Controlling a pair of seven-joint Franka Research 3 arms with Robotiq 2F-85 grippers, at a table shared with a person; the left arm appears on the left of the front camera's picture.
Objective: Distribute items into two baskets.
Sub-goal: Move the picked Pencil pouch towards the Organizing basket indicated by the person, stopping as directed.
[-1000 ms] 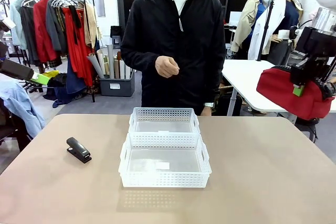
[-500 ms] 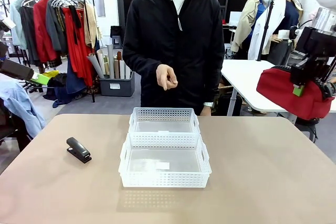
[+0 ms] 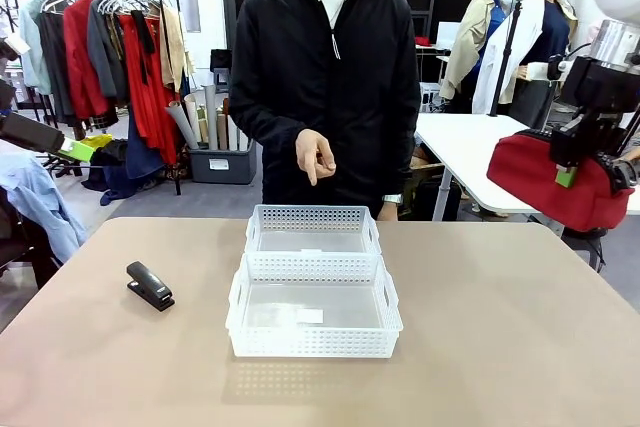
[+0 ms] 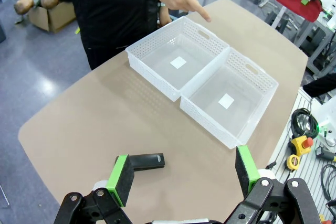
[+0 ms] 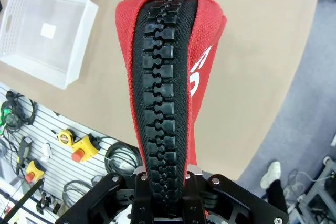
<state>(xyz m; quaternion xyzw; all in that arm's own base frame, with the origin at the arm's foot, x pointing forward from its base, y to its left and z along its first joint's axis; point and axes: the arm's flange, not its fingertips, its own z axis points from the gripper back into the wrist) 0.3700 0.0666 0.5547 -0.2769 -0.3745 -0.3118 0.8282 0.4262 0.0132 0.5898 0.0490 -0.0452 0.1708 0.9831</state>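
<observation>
My right gripper (image 3: 580, 162) hangs high at the right, beyond the table's edge, shut on the black zipper top of the red pouch (image 3: 555, 182). That pouch (image 5: 170, 77) rises between the fingers in the right wrist view. The small black stapler (image 3: 149, 285) lies on the table at the left; it appears as the stapler (image 4: 147, 161) just ahead of my open left gripper (image 4: 184, 169), which is raised at the far left (image 3: 60, 145). Two white baskets stand end to end mid-table, one basket (image 3: 314, 347) near me, the other basket (image 3: 313, 217) of the same size behind it. The person's hand (image 3: 316, 156) points down over them.
The person in a black hoodie (image 3: 330, 77) stands at the table's far edge. A clothes rack (image 3: 110, 47) is at back left, a white table (image 3: 465, 152) at back right. Bare tan tabletop (image 3: 500, 327) lies around the baskets.
The person's hand has barely moved and still points down toward the baskets. Neither arm has visibly moved.
</observation>
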